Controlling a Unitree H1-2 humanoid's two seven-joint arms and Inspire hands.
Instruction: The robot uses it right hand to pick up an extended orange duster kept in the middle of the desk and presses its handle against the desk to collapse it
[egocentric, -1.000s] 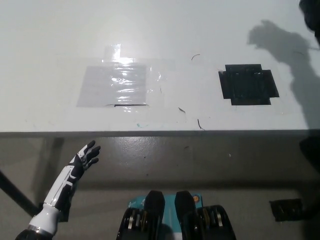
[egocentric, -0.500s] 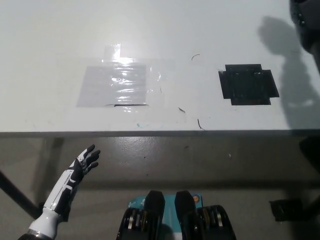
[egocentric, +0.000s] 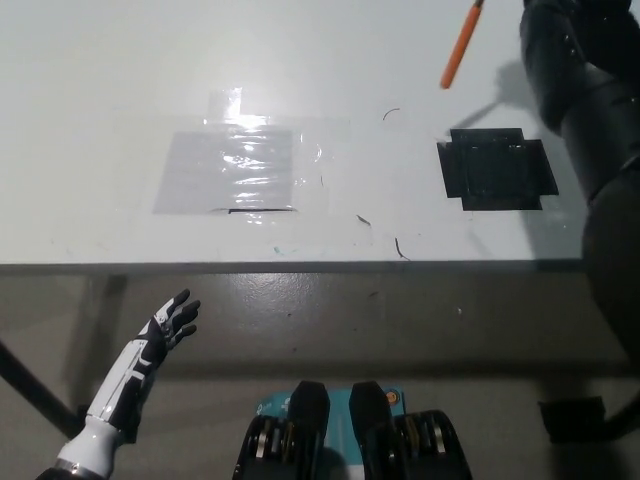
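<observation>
Duster lifted, collapse not yet done.
Head view: the orange duster hung tilted above the desk at top right, beside the black right arm; whether that hand's fingers pinched it could not be told. The handle awaited pressing down. The left hand rested below the desk edge, fingers spread.

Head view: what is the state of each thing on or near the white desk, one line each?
Orange duster handle: tilted above the desk, upper end cut off by the frame.
Black right arm: reaching over the desk's right side; hand not in view.
White left hand: open, resting below the desk edge.
Clear plastic sheet: flat, taped down.
Black tape square: flat, bare.
</observation>
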